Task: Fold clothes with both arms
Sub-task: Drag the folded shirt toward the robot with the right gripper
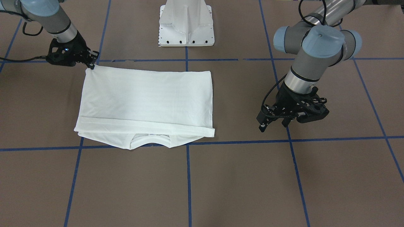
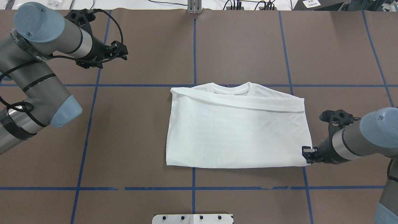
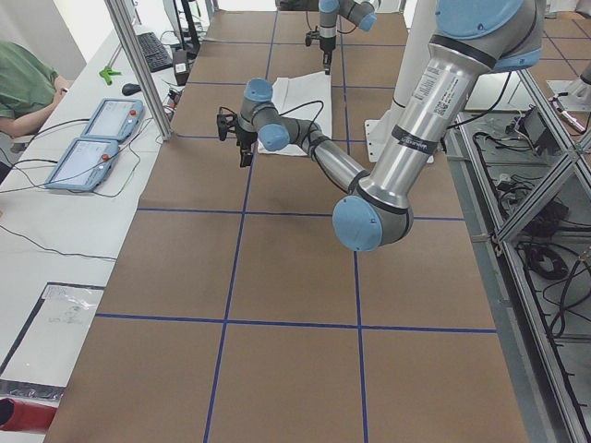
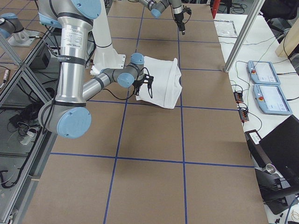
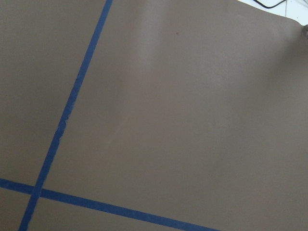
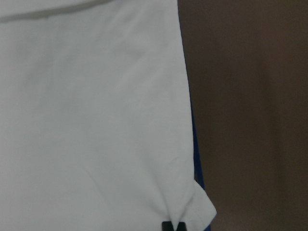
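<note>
So the white T-shirt is lying flat and already folded into a rough rectangle around the middle of the desk, shifted a little toward the desk's right edge. Its ribbed collar points at the far edge, the one away from the robot, and a folded band of fabric runs across the shirt just below the collar. The right gripper is low at the shirt's corner that sits nearest the robot's edge and the right edge. In the right wrist view its two black fingertips are squeezed close together on that corner and the cloth puckers there, so it looks like it's pinching the fabric. The left gripper hangs above the left half of the desk, out toward the far edge and well apart from the shirt. Its jaws are spread with nothing between them, and its wrist camera just sees brown desk and blue tape. The white pedestal base sits at the middle of the robot's edge.
</note>
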